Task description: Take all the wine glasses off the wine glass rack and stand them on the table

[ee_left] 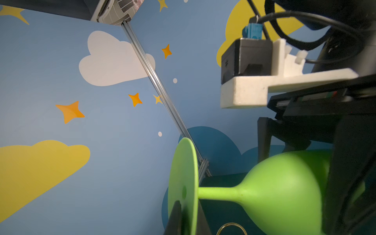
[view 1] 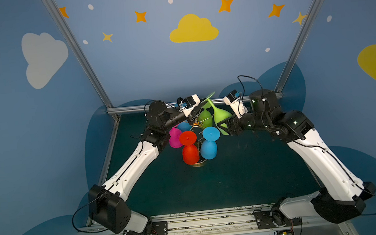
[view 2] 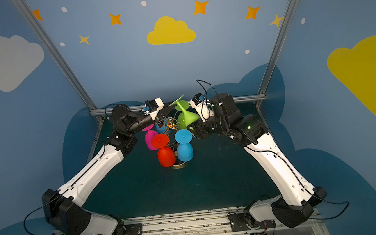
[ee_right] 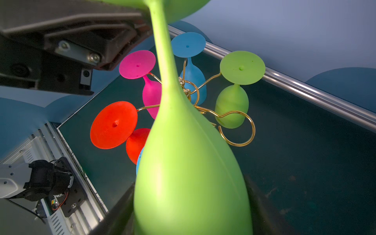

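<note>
Holds the green wine glass (view 1: pixel 219 116) by its bowl in the right claw (view 1: pixel 223 125), jaws spread wide around it. Pinches the rim of the glass's round foot in the left claw (ee_left: pixel 188 217), jaws nearly together. Carries the glass tilted, free of the wire loops, above the tabletop (view 1: pixel 235 177) near the middle of its far edge. On the wine glass rack (view 1: pixel 198 164), mid-tabletop: red glass (view 1: pixel 190 154), pink glass (view 1: pixel 175 139), second green glass (ee_right: pixel 232 105) and two blue glasses (view 1: pixel 209 149), hanging bowl-down.
</note>
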